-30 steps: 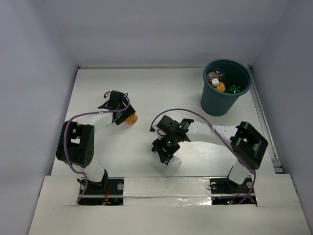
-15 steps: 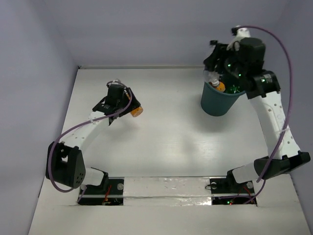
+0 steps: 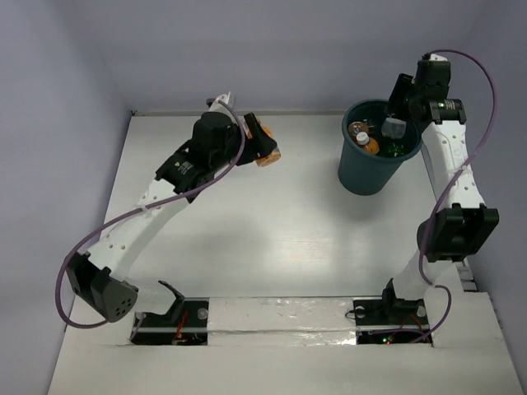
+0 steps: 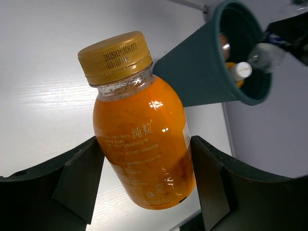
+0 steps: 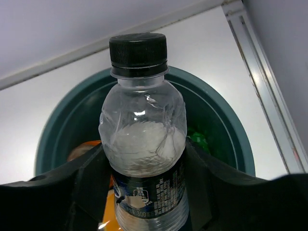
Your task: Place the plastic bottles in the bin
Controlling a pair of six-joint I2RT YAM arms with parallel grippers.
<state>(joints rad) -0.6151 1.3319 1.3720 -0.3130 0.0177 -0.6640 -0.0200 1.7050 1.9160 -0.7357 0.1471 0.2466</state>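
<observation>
The right gripper (image 5: 146,180) is pinched on a clear bottle (image 5: 143,125) with a black cap and a dark label. It holds the bottle directly above the open mouth of the bin (image 5: 48,139), with the cap pointing away from the wrist. The top view agrees: the bottle hangs just over the bin's right-hand rim and has not been let go.

The left gripper (image 4: 144,178) is clamped on an orange bottle (image 4: 142,144) with a gold cap, one finger on each side of its body. It holds the bottle in the air, well to the left of the bin and at about the height of the rim. In the left wrist view the bin's mouth lies beyond the cap, so this bottle seems to be aimed toward it.

Several bottles are already inside the bin. A white-capped bottle (image 3: 361,139), at least one more orange one beside it, and a green bottle (image 3: 395,151) toward the right wall can be made out. An exact count is not possible from these views.

No other bottle shows on the table (image 3: 280,239) around the bin. The task therefore looks nearly finished. What seems to be left is dropping the clear bottle, then carrying the orange bottle across to the bin and releasing it.
</observation>
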